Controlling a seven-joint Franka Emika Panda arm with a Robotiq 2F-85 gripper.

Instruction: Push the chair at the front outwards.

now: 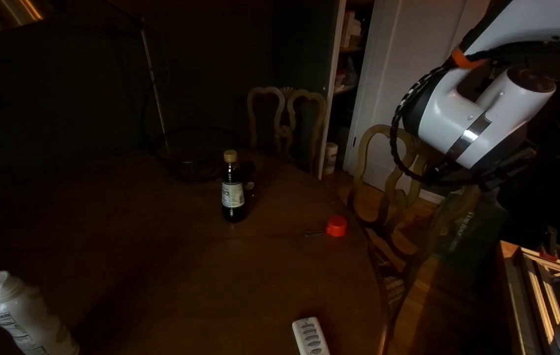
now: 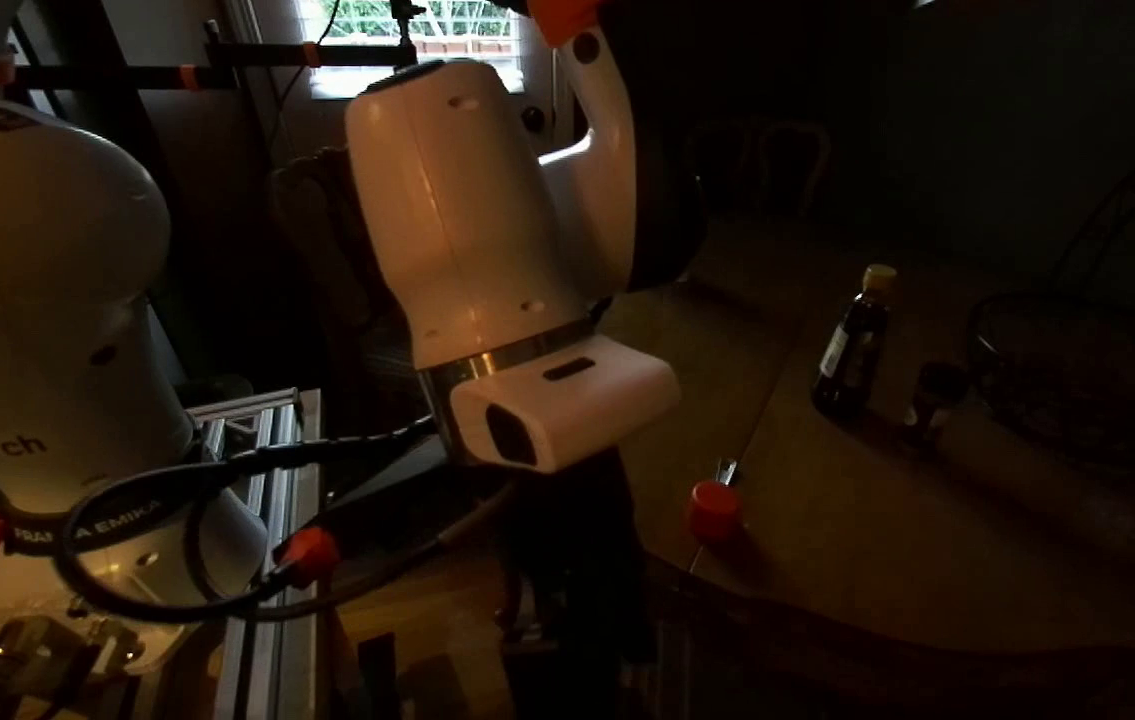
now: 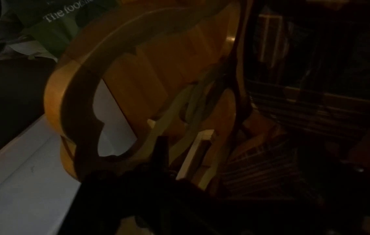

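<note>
The tan wooden chair with an arched, open-frame back (image 1: pixel 364 153) stands at the table's edge beneath the arm in an exterior view. Its curved top rail (image 3: pixel 54 94) and looped back fill much of the wrist view, with a striped seat (image 3: pixel 259 166) to the right. My gripper (image 3: pixel 162 156) is a dark shape low in the wrist view, overlapping the lower chair back; contact cannot be told. In an exterior view the dark gripper (image 1: pixel 502 170) hangs beside the chair back. In an exterior view the gripper (image 2: pixel 577 560) is in deep shadow. Its opening is too dark to tell.
The round table (image 1: pixel 186 276) holds a dark bottle (image 1: pixel 233 195), a red-capped item (image 1: pixel 337 226), a white remote (image 1: pixel 310 336) and a white spray bottle (image 1: pixel 28 315). Another chair (image 1: pixel 287 118) stands behind. A green bag (image 1: pixel 472 227) lies on the floor by the robot's frame (image 1: pixel 511 286).
</note>
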